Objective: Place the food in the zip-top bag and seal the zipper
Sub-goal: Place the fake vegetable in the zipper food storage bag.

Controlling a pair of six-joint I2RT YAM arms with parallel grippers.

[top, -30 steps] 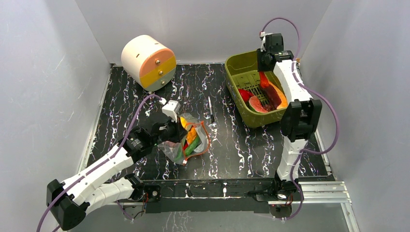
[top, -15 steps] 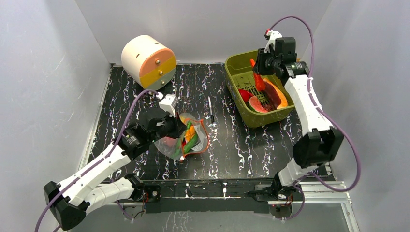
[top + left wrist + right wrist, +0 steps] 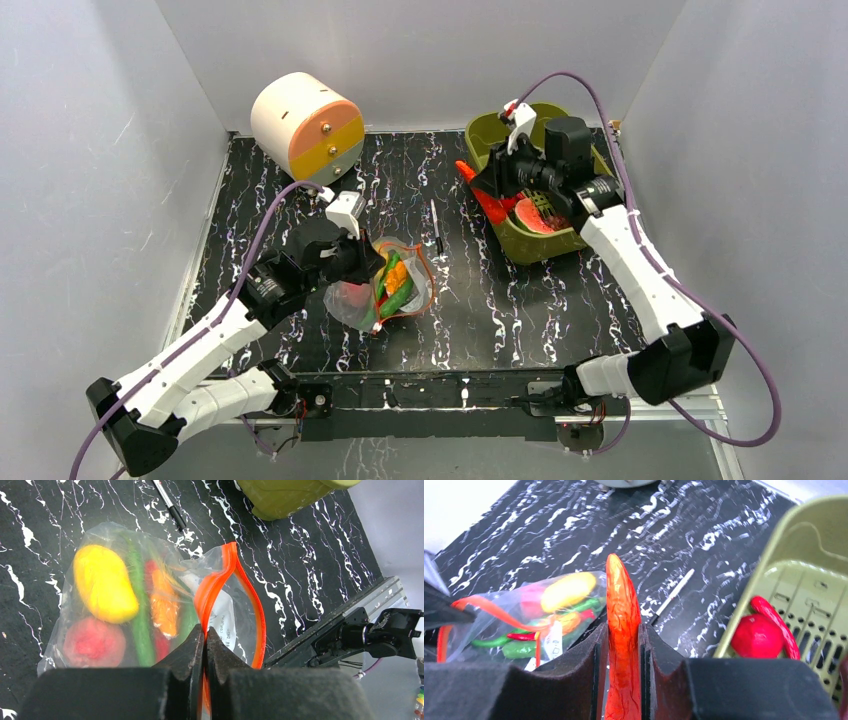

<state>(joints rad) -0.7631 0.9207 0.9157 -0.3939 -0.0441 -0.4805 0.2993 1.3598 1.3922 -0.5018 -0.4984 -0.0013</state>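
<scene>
Right arm has swung out of the tub with a chili, so the carry to the bag has begun.
On the tabletop [image 3: 500, 300], the right tool [image 3: 488, 186] was down inside the olive tub [image 3: 530, 243] a second ago. It now hangs just off the tub's left rim, clenched on an orange-red chili [image 3: 621, 595]. The zip-top bag [image 3: 220, 610] lies well left of the tub, already part-filled. The left tool [image 3: 205, 635] is pinched on the zipper [image 3: 235, 565], holding the mouth agape. More food is left in the tub, so sealing looks a way off.
</scene>
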